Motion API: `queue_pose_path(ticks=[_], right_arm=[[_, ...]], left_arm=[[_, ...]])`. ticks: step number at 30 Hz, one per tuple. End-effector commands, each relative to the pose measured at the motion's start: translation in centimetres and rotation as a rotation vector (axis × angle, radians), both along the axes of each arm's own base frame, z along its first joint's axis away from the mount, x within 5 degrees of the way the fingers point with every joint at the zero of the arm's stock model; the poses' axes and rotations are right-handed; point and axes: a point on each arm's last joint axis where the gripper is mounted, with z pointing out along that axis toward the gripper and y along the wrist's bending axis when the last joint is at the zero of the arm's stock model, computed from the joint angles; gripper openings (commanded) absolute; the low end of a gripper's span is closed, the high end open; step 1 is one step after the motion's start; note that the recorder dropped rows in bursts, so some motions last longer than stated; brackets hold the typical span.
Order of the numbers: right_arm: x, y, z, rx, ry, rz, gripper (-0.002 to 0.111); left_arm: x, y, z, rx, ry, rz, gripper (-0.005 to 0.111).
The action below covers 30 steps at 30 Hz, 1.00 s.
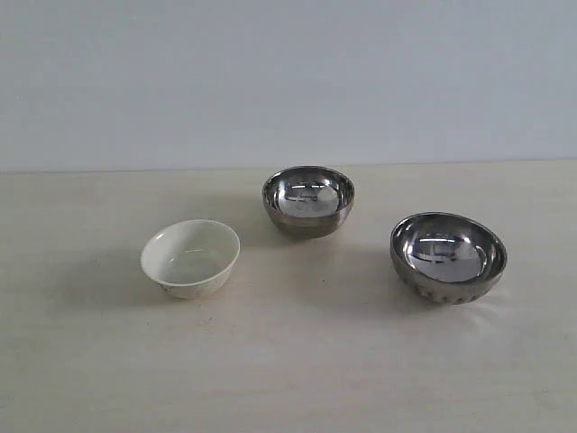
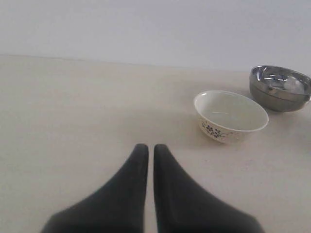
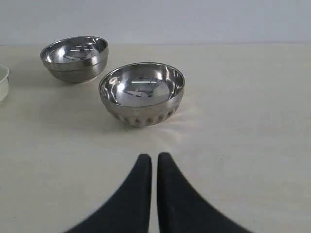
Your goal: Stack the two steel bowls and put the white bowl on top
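Observation:
Three bowls stand apart and upright on the pale table (image 1: 288, 370). The white bowl (image 1: 190, 258) (image 2: 231, 116) is at the left, with a dark floral mark on its outside. The smooth steel bowl (image 1: 308, 200) (image 2: 280, 88) (image 3: 74, 58) sits at the back middle. The ribbed steel bowl (image 1: 448, 257) (image 3: 142, 93) is at the right. Neither arm shows in the exterior view. My left gripper (image 2: 151, 148) is shut and empty, short of the white bowl. My right gripper (image 3: 154, 158) is shut and empty, a little short of the ribbed bowl.
A plain pale wall (image 1: 288, 81) rises behind the table's far edge. The white bowl's rim (image 3: 3, 82) shows at the edge of the right wrist view. Bare tabletop lies between the bowls and in front of them.

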Motion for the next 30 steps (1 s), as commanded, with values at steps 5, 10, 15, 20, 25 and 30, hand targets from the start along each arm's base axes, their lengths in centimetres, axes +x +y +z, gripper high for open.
queue_pose_path(ticks=[5,10,15,20,25,30], right_arm=[[-0.1,0.4,0.2,0.325,0.054,-0.04,0.0],[-0.3,1.2,0.4,0.785,0.171,-0.075,0.0],[-0.3,1.2,0.4,0.785,0.171,-0.075,0.0],[-0.3,1.2,0.4,0.785,0.171,-0.075,0.0],[0.0,1.0,1.1,0.851,0.1,-0.083,0.0],[0.2,0.5,2.2,0.862,-0.034,-0.079,0.0]], left_arm=[[0.0,0.0,-0.1,-0.003,0.001,0.004,0.004],[0.0,0.0,-0.1,-0.003,0.001,0.004,0.004],[0.0,0.0,-0.1,-0.003,0.001,0.004,0.004],[0.0,0.0,-0.1,-0.003,0.001,0.004,0.004],[0.0,0.0,-0.1,-0.003,0.001,0.004,0.004],[0.0,0.0,-0.1,-0.003,0.001,0.004,0.004]])
